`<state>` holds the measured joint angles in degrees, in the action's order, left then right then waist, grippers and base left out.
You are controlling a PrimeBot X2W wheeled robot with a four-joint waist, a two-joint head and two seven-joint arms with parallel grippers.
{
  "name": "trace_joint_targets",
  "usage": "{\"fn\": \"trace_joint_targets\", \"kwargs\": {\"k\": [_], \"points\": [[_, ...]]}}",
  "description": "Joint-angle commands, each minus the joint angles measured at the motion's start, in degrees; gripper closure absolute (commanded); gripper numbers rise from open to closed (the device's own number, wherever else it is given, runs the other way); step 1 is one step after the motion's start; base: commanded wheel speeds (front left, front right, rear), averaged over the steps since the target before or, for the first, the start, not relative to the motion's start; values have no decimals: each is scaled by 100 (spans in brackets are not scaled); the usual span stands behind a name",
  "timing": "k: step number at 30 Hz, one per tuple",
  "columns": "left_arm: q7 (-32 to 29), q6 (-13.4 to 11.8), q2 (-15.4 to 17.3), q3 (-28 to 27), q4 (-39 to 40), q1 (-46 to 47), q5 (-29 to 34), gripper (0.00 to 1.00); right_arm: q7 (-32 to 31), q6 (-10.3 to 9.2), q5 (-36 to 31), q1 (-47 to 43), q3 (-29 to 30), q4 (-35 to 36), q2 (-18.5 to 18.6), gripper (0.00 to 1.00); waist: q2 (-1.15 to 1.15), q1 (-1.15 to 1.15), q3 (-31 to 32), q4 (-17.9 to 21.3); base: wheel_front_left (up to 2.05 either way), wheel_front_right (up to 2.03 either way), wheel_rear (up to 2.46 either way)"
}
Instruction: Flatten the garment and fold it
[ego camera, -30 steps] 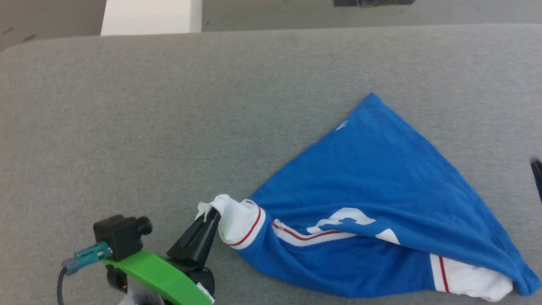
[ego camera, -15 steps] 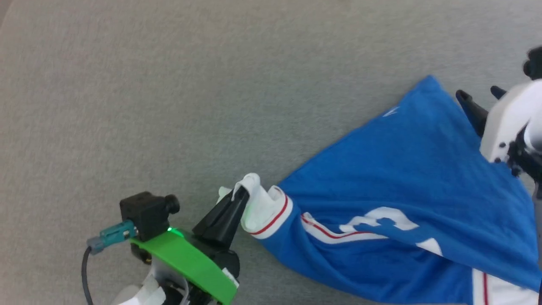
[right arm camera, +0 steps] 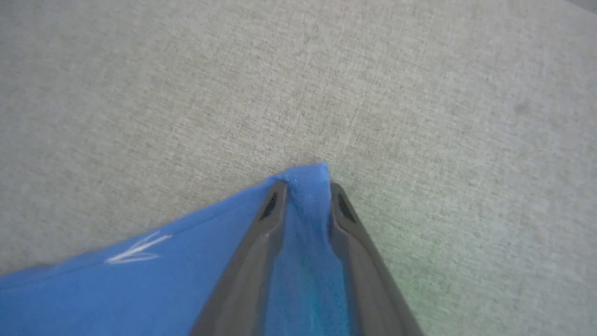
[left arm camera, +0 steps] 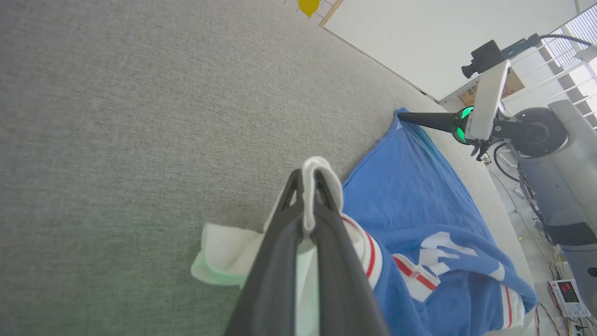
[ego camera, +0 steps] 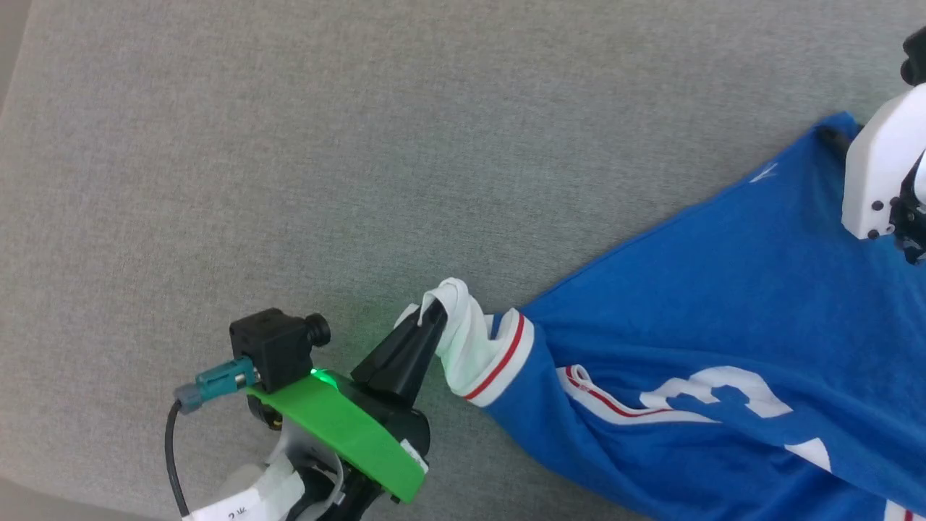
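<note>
on the grey table [ego camera: 289, 145], left gripper [ego camera: 434, 312] clamps the garment [ego camera: 723, 289] sleeve [ego camera: 474, 347], right gripper [right arm camera: 305, 186] its corner [right arm camera: 308, 171].

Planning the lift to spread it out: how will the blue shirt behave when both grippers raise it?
Probably floppy: the shirt bunches into folds where the left gripper pinches its white sleeve. Likely light: the cloth looks thin where the right gripper pinches a corner. It would probably sag between the grips and drag on the rough grey table.
</note>
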<state>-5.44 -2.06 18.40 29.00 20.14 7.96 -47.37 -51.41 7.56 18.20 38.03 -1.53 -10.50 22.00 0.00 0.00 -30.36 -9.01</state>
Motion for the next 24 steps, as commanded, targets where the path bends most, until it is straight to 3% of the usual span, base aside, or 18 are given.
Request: {"fn": "trace_joint_targets", "kwargs": {"k": [1,9,18,24], "points": [[45,34,-15,-13,-39,131,44,100,-65,-8,22,-131,-69,-153,-68,100,0,0,-35,-38,0,0,0],[171,55,65,-180,-201,192,46,100,618,-8,78,-141,61,-24,-136,100,0,0,346,167,0,0,0],[1160,-406,76,-961,-584,764,764,100,2113,-8,60,-375,604,115,-520,100,0,0,1257,564,0,0,0],[983,-488,364,-1152,-946,1509,1057,100,2657,-8,-75,-289,835,221,-696,100,0,0,1861,806,0,0,0]]}}
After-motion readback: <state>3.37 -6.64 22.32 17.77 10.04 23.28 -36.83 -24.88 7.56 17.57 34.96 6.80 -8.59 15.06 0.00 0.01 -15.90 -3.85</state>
